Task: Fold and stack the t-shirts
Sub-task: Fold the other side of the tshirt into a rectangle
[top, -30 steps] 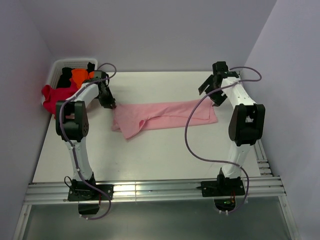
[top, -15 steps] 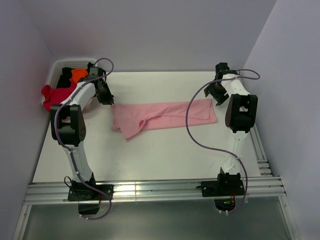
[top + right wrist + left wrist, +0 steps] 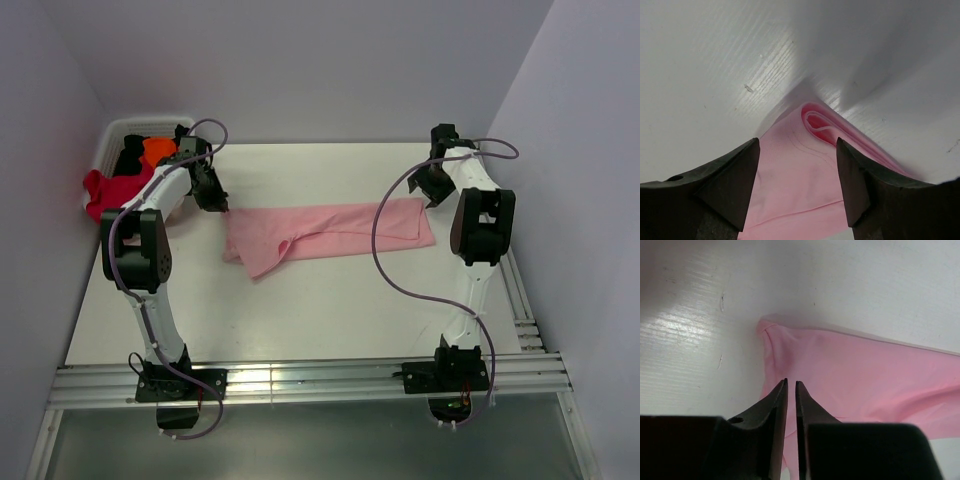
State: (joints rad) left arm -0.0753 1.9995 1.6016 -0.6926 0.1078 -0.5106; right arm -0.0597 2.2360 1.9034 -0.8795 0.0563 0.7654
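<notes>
Left gripper [image 3: 791, 382]: fingers drawn almost together, thin slit only, tips low over the left end of the light pink cotton t-shirt [image 3: 330, 232]; no cloth seen pinched. Right gripper [image 3: 797, 142]: fingers spread wide, straddling the shirt's rolled far-right corner, not clamped. Pink shirt lies as a long rumpled band across the far half of the white table [image 3: 300, 310], reaching from one gripper to the other. White plastic basket [image 3: 110, 135] in far-left corner holds an orange shirt [image 3: 155, 150] and a black shirt [image 3: 130, 160]; a crimson shirt [image 3: 100, 190] spills over its rim.
</notes>
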